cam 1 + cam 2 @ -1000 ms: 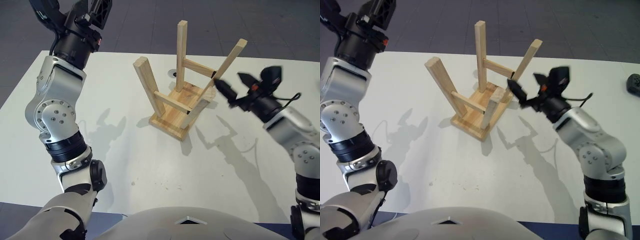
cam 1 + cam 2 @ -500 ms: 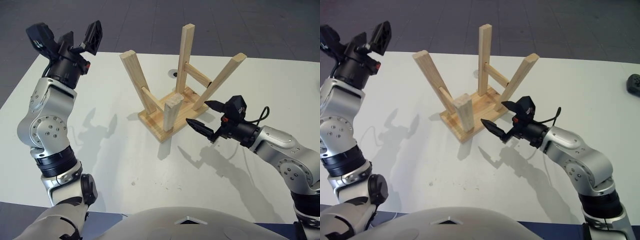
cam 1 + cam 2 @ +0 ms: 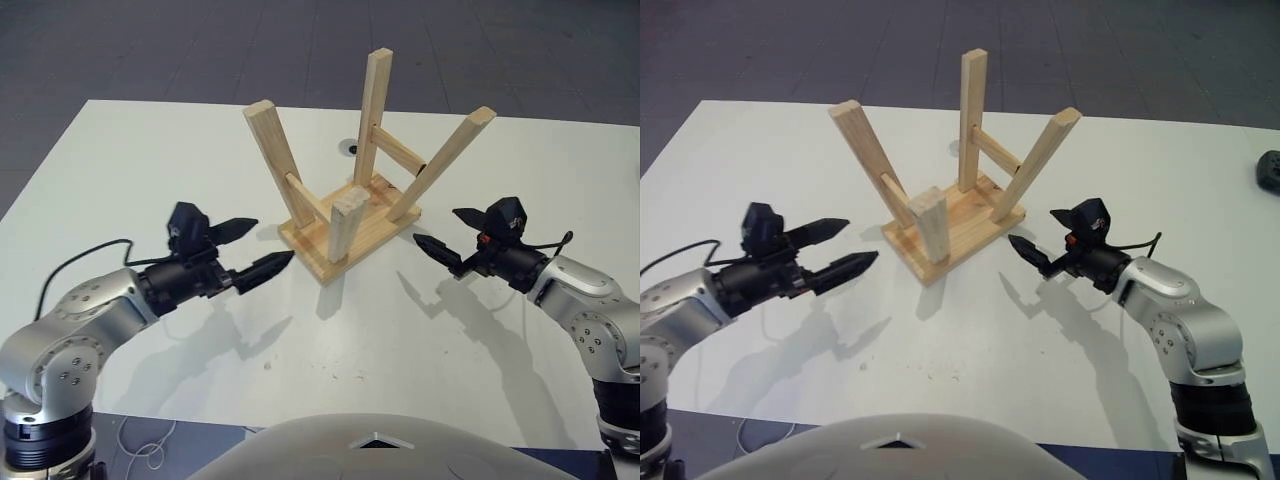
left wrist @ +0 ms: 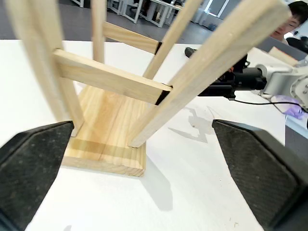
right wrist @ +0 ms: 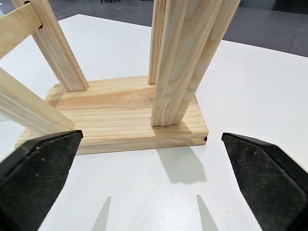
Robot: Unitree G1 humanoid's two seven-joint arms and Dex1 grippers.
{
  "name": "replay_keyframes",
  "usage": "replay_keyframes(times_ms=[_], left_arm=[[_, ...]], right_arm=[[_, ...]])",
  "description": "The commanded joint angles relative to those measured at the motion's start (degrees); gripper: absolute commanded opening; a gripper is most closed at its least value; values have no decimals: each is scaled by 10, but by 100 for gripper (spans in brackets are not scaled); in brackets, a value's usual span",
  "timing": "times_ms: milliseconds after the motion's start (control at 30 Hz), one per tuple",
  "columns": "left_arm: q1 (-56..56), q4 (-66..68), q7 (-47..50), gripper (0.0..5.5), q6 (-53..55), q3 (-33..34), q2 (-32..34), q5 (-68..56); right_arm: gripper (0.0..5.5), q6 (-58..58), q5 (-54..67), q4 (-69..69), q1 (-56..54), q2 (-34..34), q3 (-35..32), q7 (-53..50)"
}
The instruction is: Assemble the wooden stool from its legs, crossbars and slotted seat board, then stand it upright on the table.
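The wooden stool [image 3: 342,238] rests upside down, its slotted seat board [image 5: 120,120] flat on the white table [image 3: 130,160]. Its legs [image 3: 374,110] point up and are joined by crossbars [image 4: 110,79]. My left gripper [image 3: 272,240] hovers low over the table just left of the seat board, open, holding nothing. My right gripper [image 3: 436,226] is low on the stool's right side, also open and holding nothing, a short gap from the board. In each wrist view the black fingers [image 4: 33,163] [image 5: 38,178] frame the stool's base.
A small round hole [image 3: 349,149] is in the table behind the stool. A dark object [image 3: 1268,168] lies at the far right edge. A cable [image 3: 80,258] trails from the left arm. Bare table lies in front of the stool.
My left arm came down from high at the back left to hover above the table beside the stool. My right gripper left the stool's leg and dropped lower to its right. The stool turned slightly early on.
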Motion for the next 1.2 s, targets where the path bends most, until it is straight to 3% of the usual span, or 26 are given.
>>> replay_keyframes(times_ms=[33, 233, 467, 767, 933, 1100, 1200], left_arm=[[-51, 11, 47, 536, -47, -123, -59, 102], [-97, 49, 57, 536, -102, -235, -103, 216], [-87, 106, 24, 424, -155, -260, -77, 295], [-144, 199, 33, 268, -202, -286, -171, 340], [-151, 195, 13, 191, -199, -273, -170, 343], [-119, 188, -53, 118, -196, -203, -104, 308], [-102, 199, -114, 112, -210, -161, -59, 282]], right_arm=[[540, 5, -10, 3, -12, 14, -6, 0], [540, 8, -22, 2, -12, 28, -8, -3], [540, 3, -38, 9, -15, 37, -7, 1], [540, -2, -58, 6, -14, 57, 1, 0], [540, -3, -71, 7, -14, 62, 3, 1], [540, -5, -57, 8, -13, 63, -9, 24], [540, -2, -28, 19, -7, 48, -27, 73]])
